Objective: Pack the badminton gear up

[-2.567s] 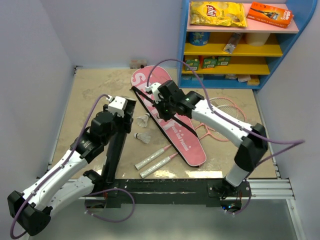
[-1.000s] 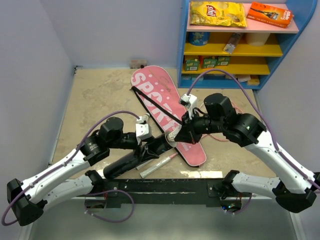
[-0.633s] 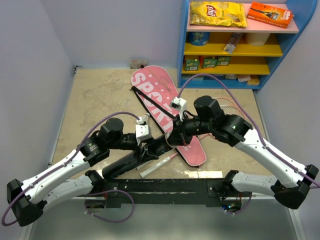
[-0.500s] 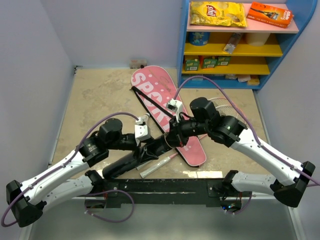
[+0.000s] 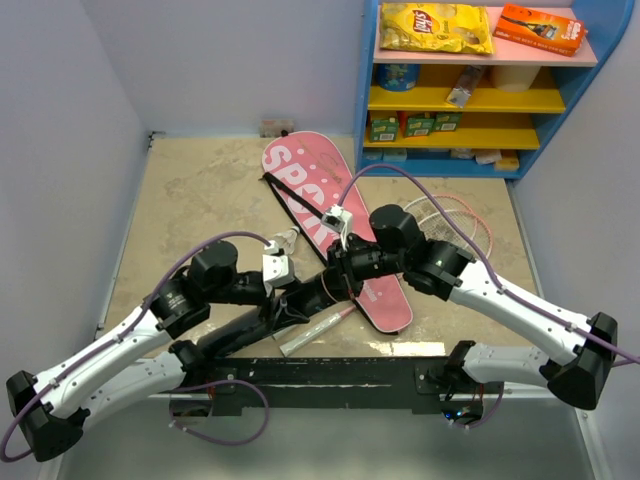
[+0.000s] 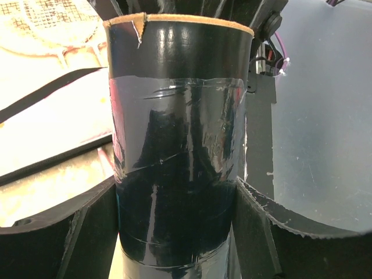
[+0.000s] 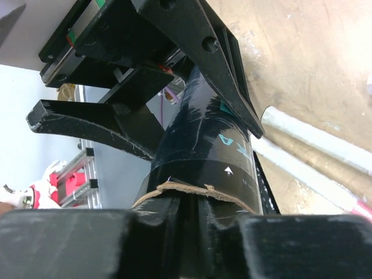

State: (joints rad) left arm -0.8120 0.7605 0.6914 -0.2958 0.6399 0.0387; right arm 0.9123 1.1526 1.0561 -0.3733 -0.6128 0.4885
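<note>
A black rail (image 5: 330,368) at the near edge carries both arms. Just beyond it, the left gripper (image 5: 283,300) clamps the tube (image 5: 235,336) from both sides, and the tube slants up toward the right. Pale racket handles (image 5: 318,324) lie on the table (image 5: 200,190) beside it. The right gripper (image 5: 343,272) meets the tube's mouth at its torn brown rim; its fingers are nearly closed. Behind lies the pink bag (image 5: 310,180), lettered SPORT, with a black strap (image 5: 296,203) across it and a shuttlecock (image 5: 287,238) just to its left. Racket heads (image 5: 455,212) show past the right arm. The table is mottled beige and walled in pale lilac. A blue-and-yellow shelf (image 5: 572,100) at the far right holds a yellow packet (image 5: 435,27) and an orange box (image 5: 540,27). The arms cover the bag's middle and the racket shafts. The tube's inside is unseen.
</note>
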